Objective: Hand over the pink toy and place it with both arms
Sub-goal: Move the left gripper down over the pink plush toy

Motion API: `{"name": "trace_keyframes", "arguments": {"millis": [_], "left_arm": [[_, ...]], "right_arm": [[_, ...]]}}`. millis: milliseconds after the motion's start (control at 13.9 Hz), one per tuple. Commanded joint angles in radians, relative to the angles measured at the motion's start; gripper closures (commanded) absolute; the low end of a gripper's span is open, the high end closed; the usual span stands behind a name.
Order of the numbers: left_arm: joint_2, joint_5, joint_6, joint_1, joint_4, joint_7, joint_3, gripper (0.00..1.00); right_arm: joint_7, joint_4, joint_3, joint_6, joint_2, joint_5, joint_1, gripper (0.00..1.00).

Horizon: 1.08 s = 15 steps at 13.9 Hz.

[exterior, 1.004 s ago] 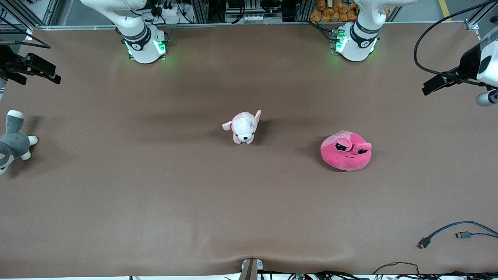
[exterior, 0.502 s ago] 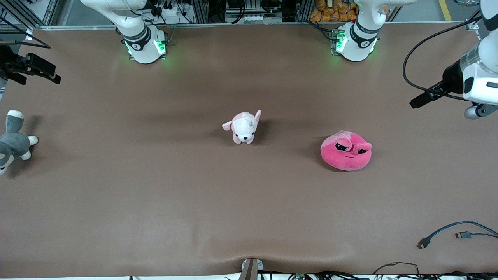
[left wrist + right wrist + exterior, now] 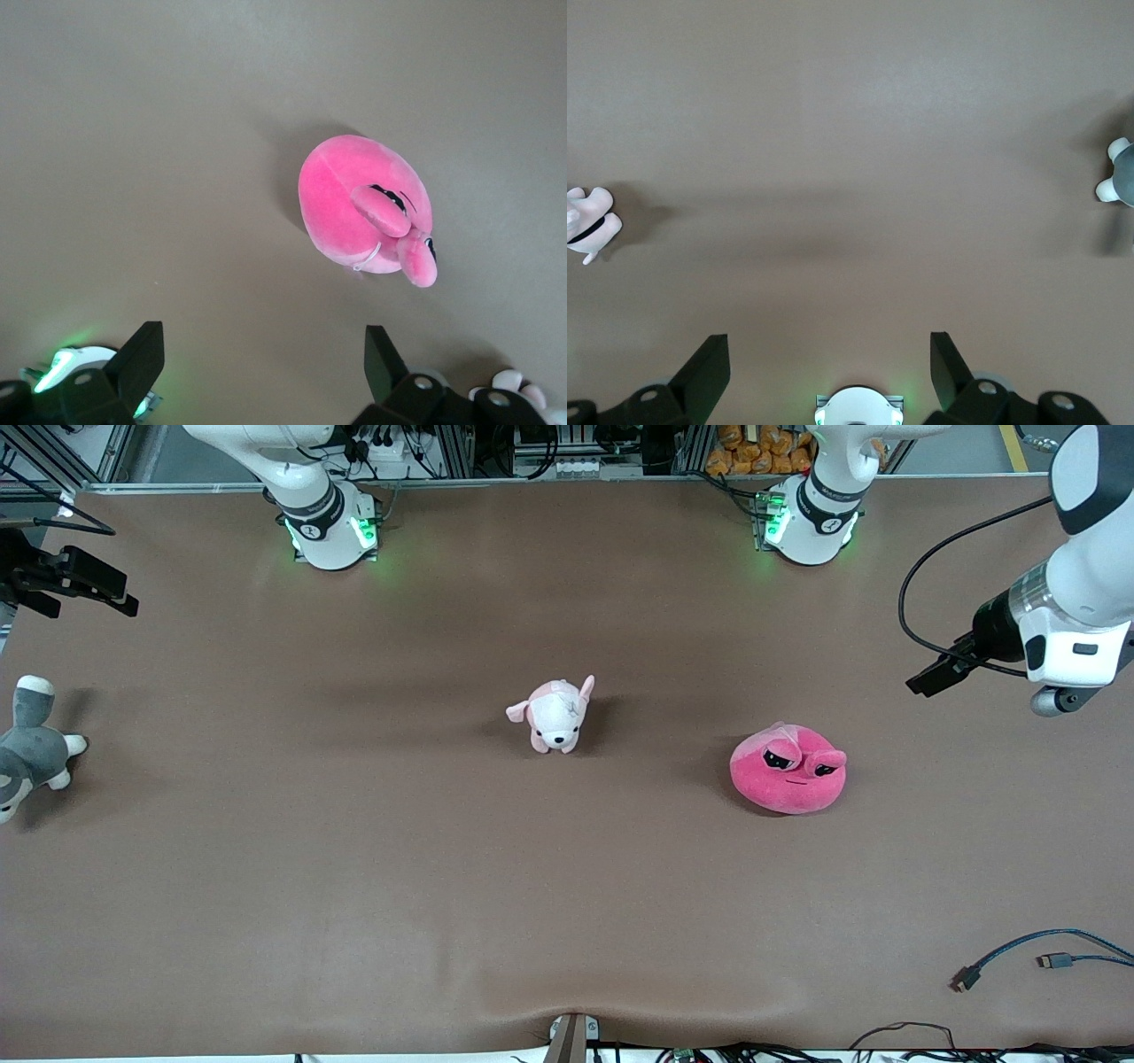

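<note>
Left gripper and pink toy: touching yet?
Apart. In the left wrist view the left gripper has its jaws open over bare table, with the pink toy lying clear of both. The front view shows the same gap.

pink toy (image 3: 788, 769): bare table (image 3: 930, 833) all around | nearest obstacle: puppy plush (image 3: 554, 714) (well apart)

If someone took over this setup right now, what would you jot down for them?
Left gripper: open, empty, in the air at the left arm's end of the table, with the pink toy in its wrist view.
Right gripper: open, empty, waiting over bare table.
Pink toy: lying on the table, untouched. A puppy plush sits mid-table, a grey plush at the right arm's end.
Done: nothing.
Left: grasp, handover, placing.
</note>
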Motion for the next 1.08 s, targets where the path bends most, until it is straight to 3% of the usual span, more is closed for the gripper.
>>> {"name": "trace_keyframes", "arguments": {"millis": [0, 287, 645, 1004], "left_arm": [[-0.02, -0.022, 0.048, -0.003, -0.059, -0.096, -0.014, 0.0], [-0.012, -0.088, 0.117, -0.003, -0.118, -0.258, -0.015, 0.0], [0.066, -0.114, 0.186, -0.006, -0.121, -0.548, -0.037, 0.0], [0.144, -0.188, 0.271, 0.007, -0.121, -0.632, -0.04, 0.0]], "right_arm": [[0.004, 0.018, 0.001, -0.012, 0.005, 0.003, -0.005, 0.0], [0.003, 0.018, 0.001, -0.012, 0.005, 0.003, -0.005, 0.0], [0.003, 0.018, 0.0, -0.012, 0.007, 0.003, -0.006, 0.0], [0.001, 0.018, 0.0, -0.012, 0.007, 0.003, -0.006, 0.0]]}}
